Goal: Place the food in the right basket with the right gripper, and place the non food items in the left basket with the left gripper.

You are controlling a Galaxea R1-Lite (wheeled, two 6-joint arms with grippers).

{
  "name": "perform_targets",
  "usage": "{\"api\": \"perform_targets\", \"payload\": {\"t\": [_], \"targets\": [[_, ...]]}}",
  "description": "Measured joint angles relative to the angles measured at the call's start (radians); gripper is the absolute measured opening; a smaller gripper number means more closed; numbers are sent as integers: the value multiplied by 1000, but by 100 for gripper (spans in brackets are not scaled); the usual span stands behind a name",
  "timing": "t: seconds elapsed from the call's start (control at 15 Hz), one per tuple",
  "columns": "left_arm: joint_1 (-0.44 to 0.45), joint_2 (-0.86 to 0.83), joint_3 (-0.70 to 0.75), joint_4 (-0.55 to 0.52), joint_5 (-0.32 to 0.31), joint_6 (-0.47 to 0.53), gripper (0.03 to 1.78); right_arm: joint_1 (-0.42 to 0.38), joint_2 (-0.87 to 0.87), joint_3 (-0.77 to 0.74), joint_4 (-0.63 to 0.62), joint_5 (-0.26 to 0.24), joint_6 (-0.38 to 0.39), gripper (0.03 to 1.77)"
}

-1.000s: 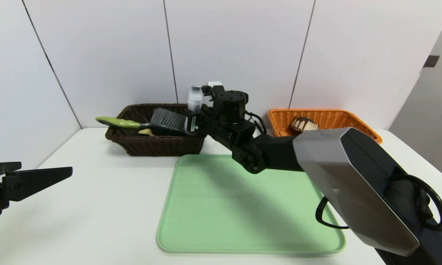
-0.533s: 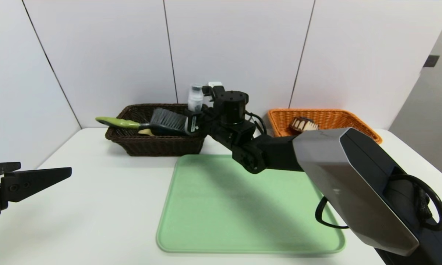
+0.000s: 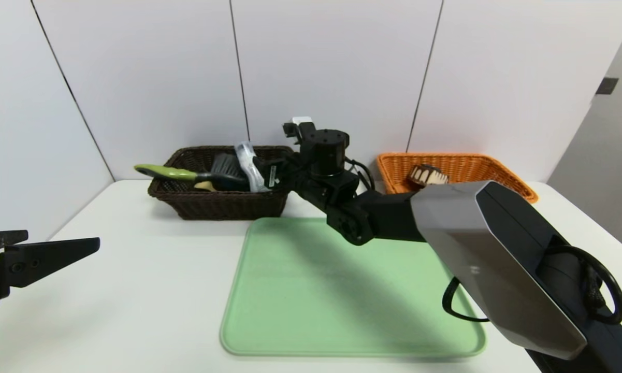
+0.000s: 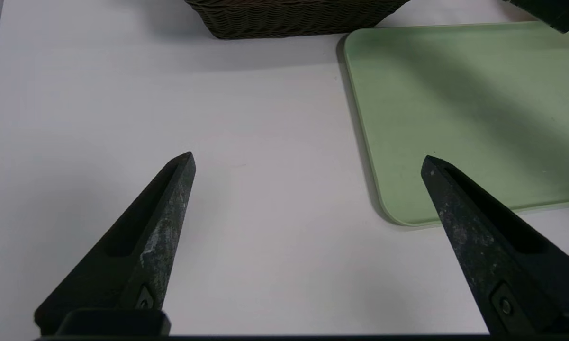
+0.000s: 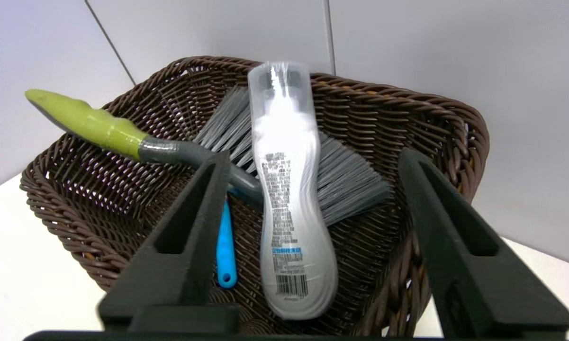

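My right gripper (image 5: 313, 155) reaches across to the dark brown left basket (image 3: 212, 204) and stands open above it. The white waisted bottle (image 5: 289, 189) lies between the spread fingers, touching neither, slanted across the grey bristles of the brush (image 5: 350, 180). The spoon's blue handle (image 5: 225, 251) shows under the brush. In the head view the bottle (image 3: 249, 166) leans on the brush (image 3: 186, 175). The chocolate cake wedge (image 3: 427, 175) sits in the orange right basket (image 3: 461, 166). The braided loaf is out of view. My left gripper (image 4: 308, 158) hangs open and empty over the white table at the near left.
A pale green mat (image 3: 342, 290) covers the middle of the white table (image 3: 150, 290), bare of objects. My right arm's grey forearm (image 3: 497, 259) crosses above the mat's right half. White wall panels stand close behind both baskets.
The right gripper has opened and let go of the bottle, which was upright above the dark basket's edge and now lies in it on the brush. The left gripper held still.
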Motion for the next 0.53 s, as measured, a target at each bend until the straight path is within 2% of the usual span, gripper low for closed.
{"api": "perform_targets", "payload": {"t": [0.33,0.53], "targets": [[1,0,-39,-3,6,0,169,5,-77,0,11,-10,-10,146],[12,18,-93,-3,30,7,169,-5,-187,4,101,-52,-24,154]]}}
